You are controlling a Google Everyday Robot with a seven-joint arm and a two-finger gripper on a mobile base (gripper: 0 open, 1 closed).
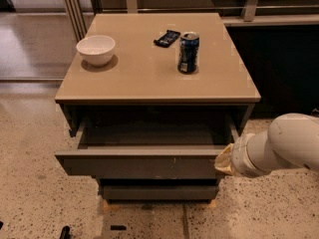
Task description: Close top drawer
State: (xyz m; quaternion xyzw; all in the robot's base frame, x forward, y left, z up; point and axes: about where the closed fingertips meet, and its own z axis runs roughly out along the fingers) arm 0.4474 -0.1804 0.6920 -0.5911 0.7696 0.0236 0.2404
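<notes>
The gripper point(223, 162), the tan tip of a white arm, is being held at the right end of the wide, flat, handleless dark grey top drawer point(139, 165). The drawer is standing pulled well out of the beige-topped cabinet point(149, 83), stretching away to the gripper's left. Whether the gripper is open or closed cannot be told (contact with the front looks likely, not certain). The drawer is being judged rigid, fairly light and free-sliding. No grasp is being called for, only a flat push on the front, best further left, towards its middle, against skewing. Above and beyond the gripper, a white ceramic bowl point(95, 49), a blue drinks can point(188, 52) and a dark flat packet point(166, 38) are resting; a slam could jolt them.
</notes>
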